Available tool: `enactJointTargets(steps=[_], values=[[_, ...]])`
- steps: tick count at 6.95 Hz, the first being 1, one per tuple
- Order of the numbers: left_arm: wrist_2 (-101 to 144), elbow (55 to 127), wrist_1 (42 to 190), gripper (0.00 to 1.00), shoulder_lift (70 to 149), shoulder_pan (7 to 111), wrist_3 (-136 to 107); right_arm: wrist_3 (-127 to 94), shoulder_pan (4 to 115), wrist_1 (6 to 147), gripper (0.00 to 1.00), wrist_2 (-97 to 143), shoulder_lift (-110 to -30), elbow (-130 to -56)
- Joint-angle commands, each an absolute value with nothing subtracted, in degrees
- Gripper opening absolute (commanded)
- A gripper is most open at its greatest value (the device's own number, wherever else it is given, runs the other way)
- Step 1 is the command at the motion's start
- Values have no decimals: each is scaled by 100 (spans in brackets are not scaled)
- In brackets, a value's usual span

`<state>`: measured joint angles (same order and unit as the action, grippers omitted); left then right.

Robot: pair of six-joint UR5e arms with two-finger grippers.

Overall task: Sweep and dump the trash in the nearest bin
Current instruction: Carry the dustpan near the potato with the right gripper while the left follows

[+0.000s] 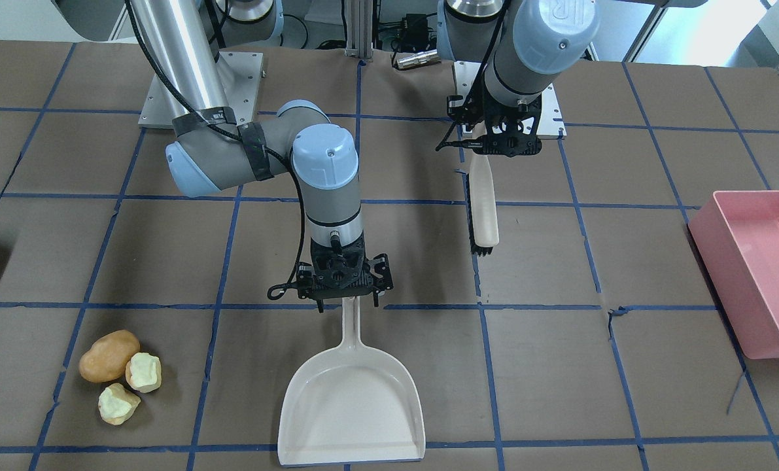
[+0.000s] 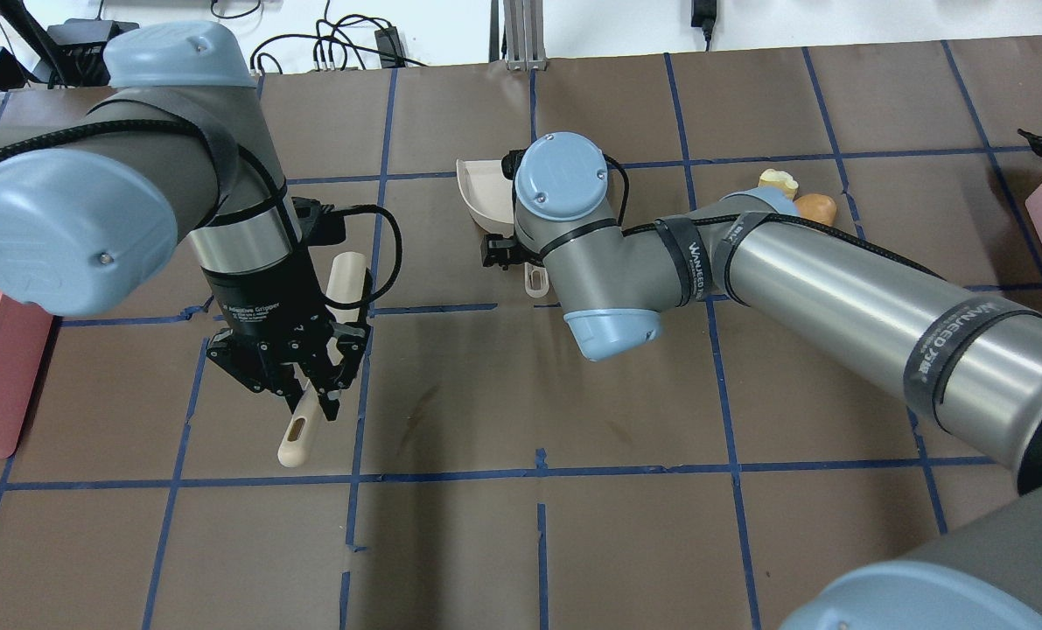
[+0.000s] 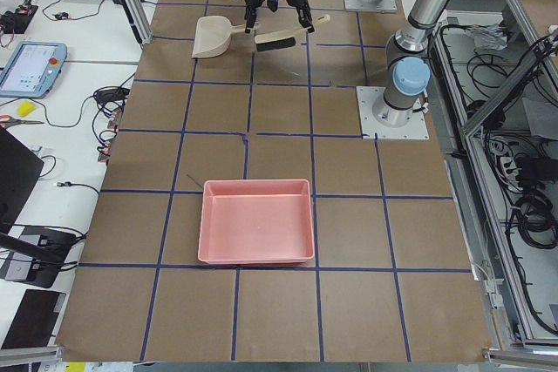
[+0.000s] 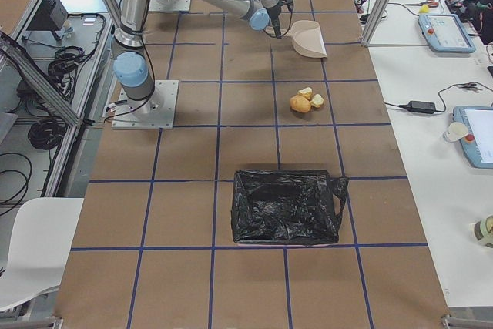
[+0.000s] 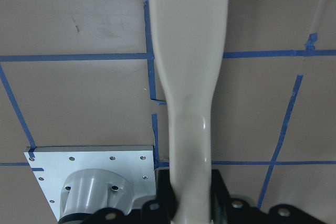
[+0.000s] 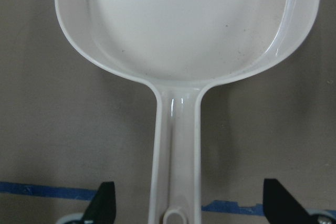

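Trash (image 4: pixel 300 103) report: all three bits sit bunched in the lower left of the front-facing view. The tan potato-shaped lump (image 1: pixel 109 355) has one pale chunk (image 1: pixel 144 371) touching its right side. The other chunk (image 1: pixel 118 403) is just below those two.

None of it is anywhere near the jaws. The right jaws hang mid-frame in that view, well to the right of the pile and a bit higher up. They're released and spread wide around the handle of the white dustpan (image 1: pixel 353 399). In the right wrist view the two black fingertips (image 6: pixel 103 205) stand off on either side of the handle, not touching it. The dustpan lies on the brown counter (image 1: pixel 559 366), mouth toward the bottom edge and nothing in it. The trash is off to its left.

The left jaws are up in the upper right-centre of the front view, even farther from the pile. They're clenched on the cream handle of the brush (image 1: pixel 484 209), whose bristle end points down the frame.

From the right-side camera, the trash lies between the dustpan and the black-lined bin (image 4: pixel 286 206). The pink bin (image 1: pixel 755 275) is over at the right edge of the front view, well apart from the pile.
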<state>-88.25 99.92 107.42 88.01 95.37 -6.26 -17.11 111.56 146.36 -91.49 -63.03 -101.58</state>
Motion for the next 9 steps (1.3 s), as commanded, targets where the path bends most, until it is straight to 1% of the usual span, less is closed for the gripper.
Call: enactJointTargets(steps=[1, 2, 3, 4, 5, 6, 7, 8, 9], values=[[-8885, 9898, 10679, 0, 8684, 9510, -686, -1705, 11188, 14643, 94, -9219, -6284, -10151], [-8921, 9949, 10714, 0, 8657, 9518, -659, -1688, 11188, 14625, 74, -9228, -6284, -10151], [-8895, 9993, 10662, 0, 8666, 9510, -642, -1661, 11188, 14625, 56, -9220, -6275, -10151], [-8895, 10011, 10670, 0, 8666, 9518, -642, -1635, 11188, 14625, 43, -9220, -6275, -10151], [-8903, 10011, 10670, 0, 8666, 9519, -615, -1600, 11188, 14625, 22, -9211, -6258, -10143], [-8912, 10011, 10670, 0, 8666, 9519, -607, -1565, 11180, 14634, 9, -9194, -6267, -10143], [-8886, 10011, 10670, 0, 8666, 9519, -467, -1477, 11136, 14616, 8, -9193, -6328, -10134], [-8886, 10011, 10670, 0, 8666, 9519, -457, -1390, 11005, 14460, 4, -9202, -6554, -10055], [-8894, 10011, 10670, 0, 8657, 9519, -466, -1171, 10665, 13405, 1, -9193, -6957, -9741]])
